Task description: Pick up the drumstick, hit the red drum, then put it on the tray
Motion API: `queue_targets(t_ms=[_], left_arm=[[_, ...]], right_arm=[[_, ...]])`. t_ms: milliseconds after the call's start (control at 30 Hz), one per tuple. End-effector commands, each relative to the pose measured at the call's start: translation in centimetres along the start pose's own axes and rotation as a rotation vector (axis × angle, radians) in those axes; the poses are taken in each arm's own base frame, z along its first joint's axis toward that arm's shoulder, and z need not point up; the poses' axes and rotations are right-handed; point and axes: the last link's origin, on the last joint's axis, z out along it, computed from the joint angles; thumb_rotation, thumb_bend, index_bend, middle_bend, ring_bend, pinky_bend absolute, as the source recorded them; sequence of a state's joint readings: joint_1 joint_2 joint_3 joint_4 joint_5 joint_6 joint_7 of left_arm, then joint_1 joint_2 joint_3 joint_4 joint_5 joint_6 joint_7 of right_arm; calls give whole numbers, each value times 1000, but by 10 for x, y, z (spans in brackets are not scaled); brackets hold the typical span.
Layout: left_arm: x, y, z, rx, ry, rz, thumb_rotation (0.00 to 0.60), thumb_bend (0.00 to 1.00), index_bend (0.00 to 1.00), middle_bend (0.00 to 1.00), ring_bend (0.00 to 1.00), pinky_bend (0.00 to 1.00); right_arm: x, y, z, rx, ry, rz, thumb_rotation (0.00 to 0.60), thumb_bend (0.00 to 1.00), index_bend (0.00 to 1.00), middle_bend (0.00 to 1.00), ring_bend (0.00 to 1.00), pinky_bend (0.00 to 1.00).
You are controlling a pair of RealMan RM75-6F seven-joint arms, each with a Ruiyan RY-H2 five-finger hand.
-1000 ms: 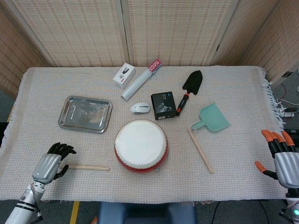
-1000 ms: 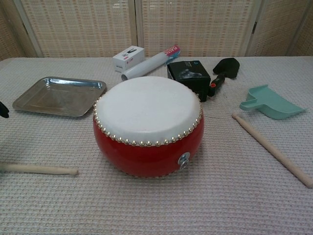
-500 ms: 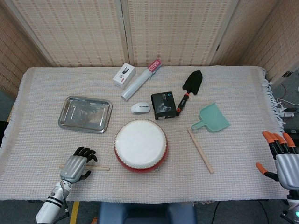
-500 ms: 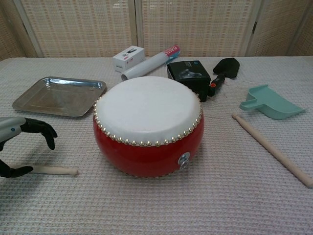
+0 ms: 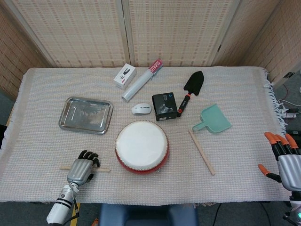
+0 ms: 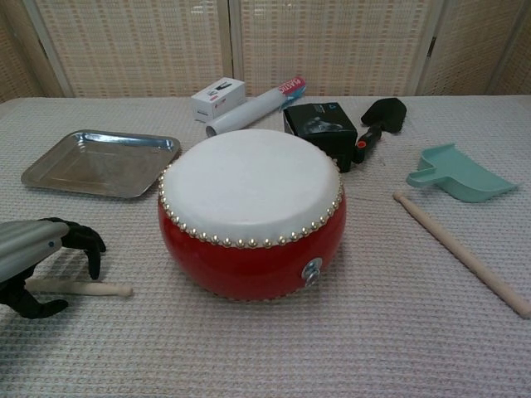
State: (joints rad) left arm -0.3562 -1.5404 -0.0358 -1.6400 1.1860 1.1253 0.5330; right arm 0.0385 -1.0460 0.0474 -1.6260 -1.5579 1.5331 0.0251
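Lying flat on the counter [image 5: 42, 117] just left of the red drum [image 5: 141, 147], the drumstick [image 5: 102, 169] points its tip toward the drum's lower left side, with a small gap between tip and drum. The left hand [image 5: 82, 168] arches over the stick's middle; in the chest view its dark fingers [image 6: 83, 240] curl down on the far side of the stick and the thumb on the near side, not yet clamped, and whether they touch the wood cannot be told. The stick's tip shows bare beyond the hand toward the drum, and the head view also shows a short butt end sticking out on the hand's far side.

Up and left of the drum sits the metal tray [image 5: 86, 114], with open cloth between it and the hand. Right of the drum a second drumstick [image 5: 201, 152] lies slanted, and past it a teal dustpan [image 5: 214, 119]. Behind the drum are a white mouse [image 5: 141, 109], a black box [image 5: 164, 106], a small black shovel [image 5: 192, 87], a white tube [image 5: 141, 80] and a white box [image 5: 125, 76].

The right hand [image 5: 282, 157], orange-tipped with fingers spread and holding nothing, hangs off the counter's edge far right of the drum; only the head view shows it
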Motion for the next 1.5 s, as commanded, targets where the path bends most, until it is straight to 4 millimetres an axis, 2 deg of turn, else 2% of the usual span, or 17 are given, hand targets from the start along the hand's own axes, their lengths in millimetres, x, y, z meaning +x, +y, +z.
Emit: queue_targets(t_ms=[33, 433, 767, 1333, 1500], left_arm=[[-1, 1, 0, -3, -15, -6, 600, 292, 469, 205, 126, 82], [-1, 11, -5, -43, -47, -27, 600, 292, 478, 205, 126, 80], [-3, 6, 4, -2, -18, -28, 600, 320, 514, 211, 126, 80], [-5, 2, 3, 12, -39, -18, 600, 322, 528, 211, 126, 81], [-5, 4, 1, 4, -47, -72, 600, 341, 558, 217, 126, 81]], right_arm=[[0, 0, 0, -1, -1, 0, 600, 201, 17, 94, 0, 18], [0, 4, -2, -15, -1, 4, 600, 201, 18, 94, 0, 18], [-1, 6, -2, -22, -2, 5, 600, 201, 18, 94, 0, 18], [-1, 6, -3, -25, -4, 8, 600, 201, 23, 94, 0, 18], [-2, 6, -2, -24, -9, 10, 600, 201, 23, 94, 0, 18]])
